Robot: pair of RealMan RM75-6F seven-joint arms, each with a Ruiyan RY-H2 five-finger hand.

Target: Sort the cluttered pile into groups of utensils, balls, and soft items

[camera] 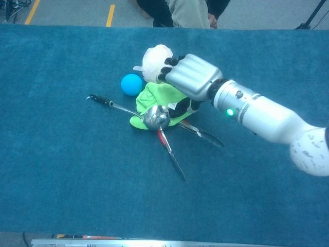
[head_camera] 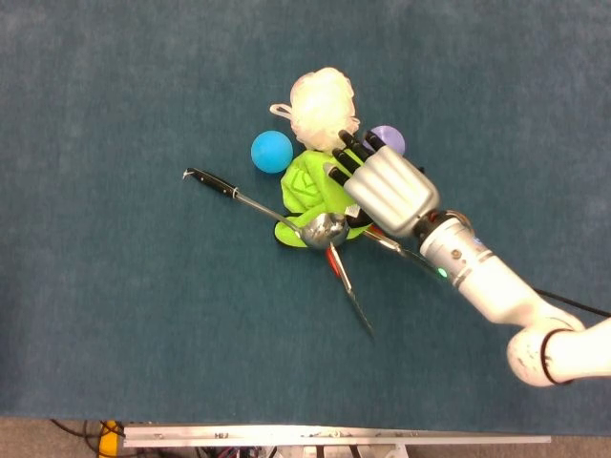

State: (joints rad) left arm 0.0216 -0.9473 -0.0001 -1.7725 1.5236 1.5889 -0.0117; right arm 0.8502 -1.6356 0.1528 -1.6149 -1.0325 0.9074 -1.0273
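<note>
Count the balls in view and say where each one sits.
2. The blue ball lies left of the white pouf; the purple ball lies right of it, partly behind the right hand. The pile could hide others.

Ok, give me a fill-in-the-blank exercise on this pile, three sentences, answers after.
1. The ladle has its bowl resting on the ___ cloth.
2. The ball left of the white pouf is ___ in colour.
3. The only hand in view, the ___ hand, is over the pile.

Missing words: green; blue; right
</note>
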